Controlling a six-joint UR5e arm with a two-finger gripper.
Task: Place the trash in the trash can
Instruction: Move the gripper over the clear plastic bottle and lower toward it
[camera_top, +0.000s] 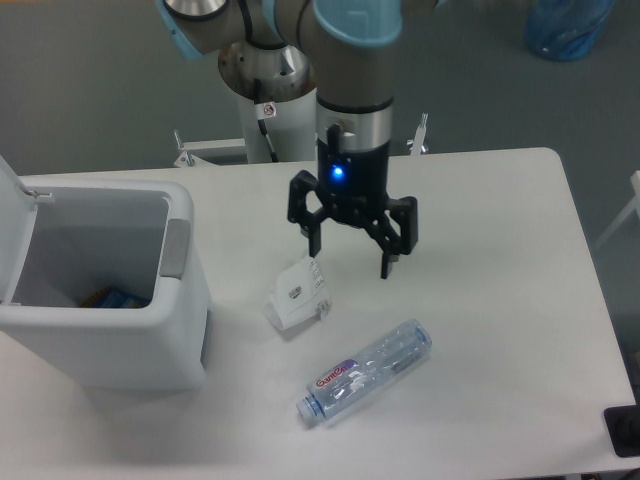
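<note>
Bottle (365, 372) lying flat; carton (297, 295) under open-jawed gripper (350, 262); bin (100, 290) left

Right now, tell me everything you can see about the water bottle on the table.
The water bottle is clear plastic, looks empty, with a purple-red label near its blue cap end. It lies on its side on the white table, slanting, cap toward the near left and base toward the far right. Nothing touches it: the white carton lies apart to its upper left, and the pincer hangs open above the table, beyond it.
</note>
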